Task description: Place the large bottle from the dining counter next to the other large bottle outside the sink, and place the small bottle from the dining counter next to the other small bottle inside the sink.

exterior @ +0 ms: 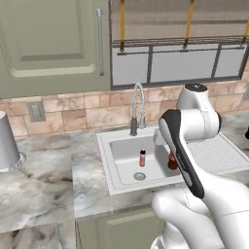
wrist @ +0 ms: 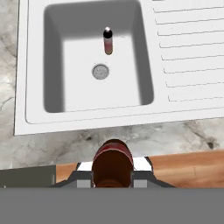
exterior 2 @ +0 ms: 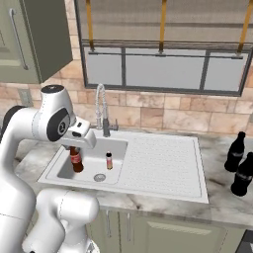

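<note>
Here the brown bottle (exterior 2: 75,159) hangs upright in the gripper (wrist: 113,177), whose fingers are clamped on its neck; from the hand view its brown upper part sits right between the two finger tips. From the right base view the bottle only looks to be down inside the sink (exterior 2: 59,168), at the left part of the basin; it hangs in the air in front of the sink's near edge. From the left base view only a sliver of it shows, red and brown, beside the black forearm. Beyond it in the basin stands the small bottle (exterior 2: 108,160), upright, with a dark cap and a red label, just behind the round drain (exterior 2: 99,177); the two bottles are near each other but apart. The curved faucet (exterior 2: 102,111) rises behind the basin at the rim. To the right of the basin the ribbed drainboard (exterior 2: 160,160) stretches toward the marbled worktop, where two black bottles (exterior 2: 239,165) stand close together, well apart from the sink. At the far left of the left base view a grey metal pot (exterior: 8,143) stands on the counter (exterior: 44,170).
</note>
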### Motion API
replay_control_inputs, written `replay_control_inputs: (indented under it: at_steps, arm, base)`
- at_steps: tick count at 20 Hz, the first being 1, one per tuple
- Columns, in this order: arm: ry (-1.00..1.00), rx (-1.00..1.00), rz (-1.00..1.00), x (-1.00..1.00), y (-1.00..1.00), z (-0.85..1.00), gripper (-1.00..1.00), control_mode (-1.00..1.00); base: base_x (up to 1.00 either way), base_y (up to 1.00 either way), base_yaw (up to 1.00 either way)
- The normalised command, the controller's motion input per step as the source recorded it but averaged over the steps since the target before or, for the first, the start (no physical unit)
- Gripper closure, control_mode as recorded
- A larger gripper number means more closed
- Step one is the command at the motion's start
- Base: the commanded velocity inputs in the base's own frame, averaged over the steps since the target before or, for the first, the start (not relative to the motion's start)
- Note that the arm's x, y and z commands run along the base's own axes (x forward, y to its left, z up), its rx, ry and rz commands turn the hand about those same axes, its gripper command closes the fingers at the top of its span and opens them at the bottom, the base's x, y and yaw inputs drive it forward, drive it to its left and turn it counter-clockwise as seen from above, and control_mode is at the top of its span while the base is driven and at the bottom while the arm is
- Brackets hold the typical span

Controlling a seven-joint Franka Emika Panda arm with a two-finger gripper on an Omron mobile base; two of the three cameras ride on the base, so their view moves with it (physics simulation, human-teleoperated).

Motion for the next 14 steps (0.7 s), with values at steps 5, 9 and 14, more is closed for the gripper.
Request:
replay_control_inputs:
  at_steps: [5,9,14]
  arm:
    - [0.0,0.0,0.0,0.0,0.0,0.0,1.0,1.0]
    - [0.0,0.0,0.0,0.0,0.0,0.0,1.0,1.0]
    - [0.0,0.0,0.0,0.0,0.0,0.0,1.0,1.0]
  base:
    - [0.0,0.0,0.0]
    - [0.0,0.0,0.0]
    - [0.0,0.0,0.0]
